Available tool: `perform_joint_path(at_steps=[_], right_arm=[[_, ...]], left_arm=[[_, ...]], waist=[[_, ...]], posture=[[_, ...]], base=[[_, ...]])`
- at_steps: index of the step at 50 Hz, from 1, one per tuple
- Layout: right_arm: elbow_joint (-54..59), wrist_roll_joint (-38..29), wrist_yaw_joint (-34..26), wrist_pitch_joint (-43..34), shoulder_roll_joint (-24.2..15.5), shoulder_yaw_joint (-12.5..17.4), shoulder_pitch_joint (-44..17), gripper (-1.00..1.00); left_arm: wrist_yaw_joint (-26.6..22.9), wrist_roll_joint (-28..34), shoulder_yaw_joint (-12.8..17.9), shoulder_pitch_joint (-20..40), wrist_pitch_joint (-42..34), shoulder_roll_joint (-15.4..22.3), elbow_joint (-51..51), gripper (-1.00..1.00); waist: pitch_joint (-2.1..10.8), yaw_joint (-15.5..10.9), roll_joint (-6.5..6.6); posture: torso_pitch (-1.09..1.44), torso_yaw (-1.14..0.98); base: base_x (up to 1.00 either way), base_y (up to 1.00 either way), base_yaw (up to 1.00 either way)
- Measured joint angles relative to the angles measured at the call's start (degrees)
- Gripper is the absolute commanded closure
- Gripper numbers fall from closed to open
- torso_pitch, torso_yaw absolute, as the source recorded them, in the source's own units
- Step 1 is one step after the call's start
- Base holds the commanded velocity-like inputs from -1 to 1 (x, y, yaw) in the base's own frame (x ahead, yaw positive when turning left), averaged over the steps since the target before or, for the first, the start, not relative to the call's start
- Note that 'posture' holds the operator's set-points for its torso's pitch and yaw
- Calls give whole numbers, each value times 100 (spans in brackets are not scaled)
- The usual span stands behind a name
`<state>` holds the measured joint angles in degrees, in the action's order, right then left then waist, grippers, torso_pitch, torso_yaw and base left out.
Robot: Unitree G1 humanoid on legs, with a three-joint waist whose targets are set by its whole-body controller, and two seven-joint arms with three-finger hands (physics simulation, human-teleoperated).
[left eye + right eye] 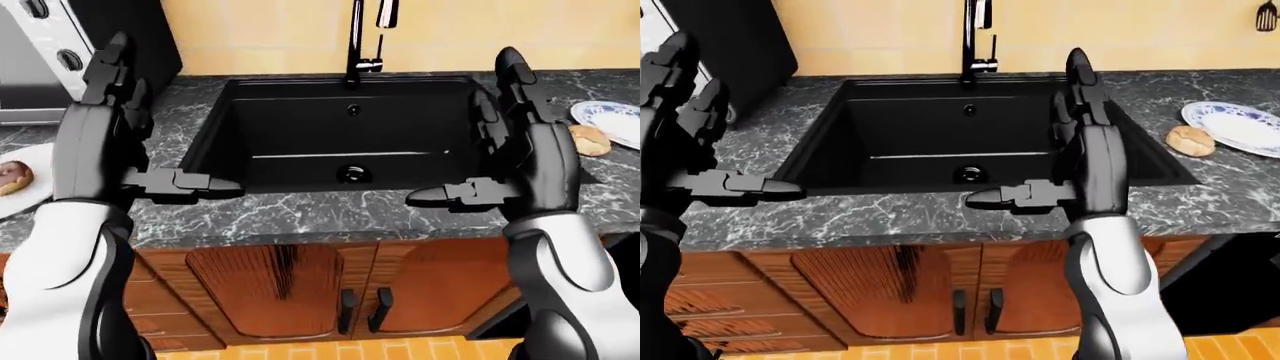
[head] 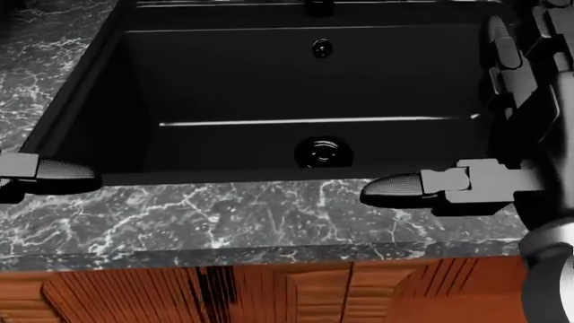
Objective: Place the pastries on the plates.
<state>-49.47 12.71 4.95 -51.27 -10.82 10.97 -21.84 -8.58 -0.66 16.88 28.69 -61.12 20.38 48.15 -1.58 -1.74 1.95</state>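
A brown glazed doughnut lies on a white plate at the left edge of the left-eye view. A tan bun lies on the dark marble counter, beside the left rim of a blue-and-white plate at the right of the right-eye view. My left hand is open and empty, fingers up, thumb pointing right, to the right of the doughnut. My right hand is open and empty, raised over the sink's right side, left of the bun.
A deep black sink with a black tap fills the middle of the counter. A microwave stands at the top left. Wooden cabinet doors are below the counter edge.
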Motion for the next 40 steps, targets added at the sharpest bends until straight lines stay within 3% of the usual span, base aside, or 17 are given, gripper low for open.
perform_joint_path(at_steps=[2, 4, 6, 8, 13, 17, 19, 21, 23, 25, 27, 29, 31, 37, 39, 40], right_arm=[[-83, -35, -8, 69, 3, 28, -13, -100], [-114, -75, -16, 115, -21, 34, -27, -100], [-45, -113, -14, 94, -21, 121, 53, -100], [-11, -145, 1, 11, -23, 152, 58, -100], [-124, -141, -32, 11, -23, 107, -4, -100], [-122, -127, -43, -24, -39, 114, -79, -100], [-111, -92, -57, -79, 2, 66, -67, -100], [-57, -49, -69, -172, 2, 25, -73, -100], [-58, -29, -62, -185, -3, 48, -109, -100], [-158, 20, -19, -144, 4, 131, -208, -100], [-207, -3, 43, -33, -55, 178, -188, -100], [-55, -62, 96, -16, -74, 198, -60, -100], [87, -122, 139, -106, -49, 192, -22, -100], [-64, 72, 178, -108, -10, 216, -141, -100], [-63, 115, 217, -53, -4, 205, -159, -100], [-48, 139, 226, -40, 32, 151, -135, -100]], left_arm=[[0, 9, 12, 22, 70, 12, 82, -100], [-1, 19, -3, 42, 139, 5, 101, -100], [-33, -9, -129, -52, 140, -90, 76, -100], [-79, -49, -163, -74, 85, -77, 21, -100], [-57, 6, -61, -17, 107, -45, 51, -100], [-56, 21, -70, 38, 145, -26, 67, -100], [-54, 36, -34, -10, 107, -24, 13, -100], [-52, 54, -8, -50, 16, -15, -28, -100], [-52, 64, 0, 9, -19, 10, -17, -100], [-46, 74, 31, 101, 27, 48, 53, -100], [-47, 66, 0, 150, 122, 43, 112, -100], [-80, 29, -109, -10, 125, -77, 123, -100], [-141, -43, -172, -68, 23, -69, 16, -100], [-96, 13, 18, -21, 34, -4, 118, -100], [-81, 26, 25, -6, 104, 12, 157, -100], [-76, 34, 56, -45, 123, 23, 154, -100]], waist=[[-86, -56, -209], [-42, -31, -513], [-159, 24, -461], [-169, 43, -440], [-240, 41, -133], [-208, 36, 112], [-236, -42, 86], [-127, -8, 151], [-25, 15, 132], [-29, 15, -101], [-98, 158, -441], [-307, 217, -433], [-371, 240, -383], [-224, 233, -111], [-115, 225, 108], [-127, 166, 49]], posture=[[0, 0], [0, 0], [0, 0], [0, 0], [0, 0], [0, 0], [0, 0], [0, 0], [0, 0], [0, 0], [0, 0], [0, 0], [0, 0], [0, 0], [0, 0], [0, 0]], base=[[14, -61, 0], [20, -61, 0], [22, -61, 0], [21, -61, 0], [25, -61, 0], [26, -61, 0], [26, -62, 0], [27, -61, 0], [20, -46, 0], [0, 0, 0], [0, 0, 0], [0, 0, 0], [0, 0, 0], [0, -4, 0], [0, -27, 0], [0, -45, 0]])
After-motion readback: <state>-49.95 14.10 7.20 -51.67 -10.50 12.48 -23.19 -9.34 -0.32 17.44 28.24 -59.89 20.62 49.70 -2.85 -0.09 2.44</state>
